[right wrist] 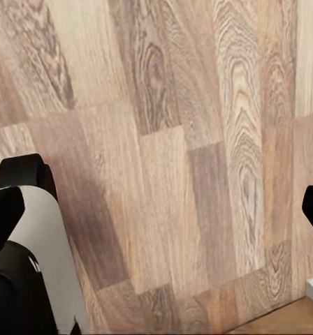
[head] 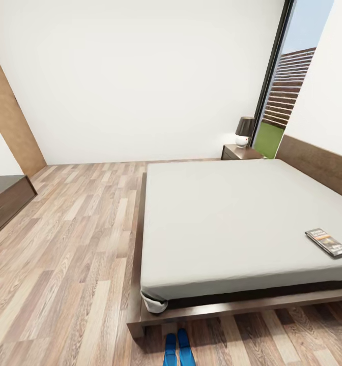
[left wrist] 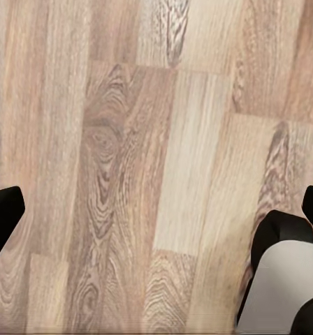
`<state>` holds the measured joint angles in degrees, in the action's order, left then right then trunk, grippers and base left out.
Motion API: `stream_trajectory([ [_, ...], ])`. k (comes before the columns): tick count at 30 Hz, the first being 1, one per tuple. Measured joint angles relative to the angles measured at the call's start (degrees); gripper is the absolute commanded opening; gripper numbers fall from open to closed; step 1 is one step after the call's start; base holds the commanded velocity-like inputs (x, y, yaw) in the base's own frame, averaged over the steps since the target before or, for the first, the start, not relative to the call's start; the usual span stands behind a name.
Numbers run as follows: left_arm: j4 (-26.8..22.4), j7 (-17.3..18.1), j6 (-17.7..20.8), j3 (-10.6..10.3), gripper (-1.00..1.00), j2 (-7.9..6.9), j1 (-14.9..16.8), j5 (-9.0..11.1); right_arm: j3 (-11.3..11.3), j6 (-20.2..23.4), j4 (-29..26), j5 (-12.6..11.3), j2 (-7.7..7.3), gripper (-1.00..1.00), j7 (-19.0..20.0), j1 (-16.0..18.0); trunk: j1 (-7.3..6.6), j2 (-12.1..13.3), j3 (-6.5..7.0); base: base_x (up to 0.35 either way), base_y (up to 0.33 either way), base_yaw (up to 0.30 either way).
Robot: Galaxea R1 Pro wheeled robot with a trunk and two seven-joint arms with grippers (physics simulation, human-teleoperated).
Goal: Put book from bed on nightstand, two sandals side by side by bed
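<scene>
The book [head: 326, 242] lies flat on the grey mattress of the bed [head: 232, 218], near its front right part and not far from the headboard [head: 318, 165]. Two blue sandals [head: 178, 349] lie side by side on the plank floor just in front of the bed frame's near left corner, partly cut off by the picture's edge. A dark nightstand [head: 238, 152] stands beyond the bed by the window. My left gripper [left wrist: 156, 216] and right gripper [right wrist: 156, 213] each hang open over bare floor, fingertips wide apart, holding nothing.
A table lamp [head: 245, 131] stands on the nightstand. A low dark cabinet [head: 5, 198] sits against the left wall. Tall window [head: 288, 91] behind the bed shows a fence and grass. Wood floor stretches left of the bed. Robot body parts [left wrist: 282, 279] [right wrist: 24, 258] show beside the grippers.
</scene>
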<state>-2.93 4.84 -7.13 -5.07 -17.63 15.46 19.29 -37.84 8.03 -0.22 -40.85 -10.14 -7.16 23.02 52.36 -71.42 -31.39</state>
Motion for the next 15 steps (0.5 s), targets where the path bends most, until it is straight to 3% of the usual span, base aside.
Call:
stream_trajectory([
  [11,0.0,-0.3,0.0,0.0,1.00,0.28,-0.3,0.0,0.1,-0.2,1.6,0.0,0.66,1.00,0.0,-1.1,-2.42,4.4,1.98,0.000,0.000,0.000],
  [15,0.0,-0.3,-0.1,0.0,1.00,0.28,-0.3,0.0,0.1,-0.4,1.7,0.0,0.65,1.00,0.0,-2.0,-2.42,4.4,1.98,0.000,0.000,-0.002],
])
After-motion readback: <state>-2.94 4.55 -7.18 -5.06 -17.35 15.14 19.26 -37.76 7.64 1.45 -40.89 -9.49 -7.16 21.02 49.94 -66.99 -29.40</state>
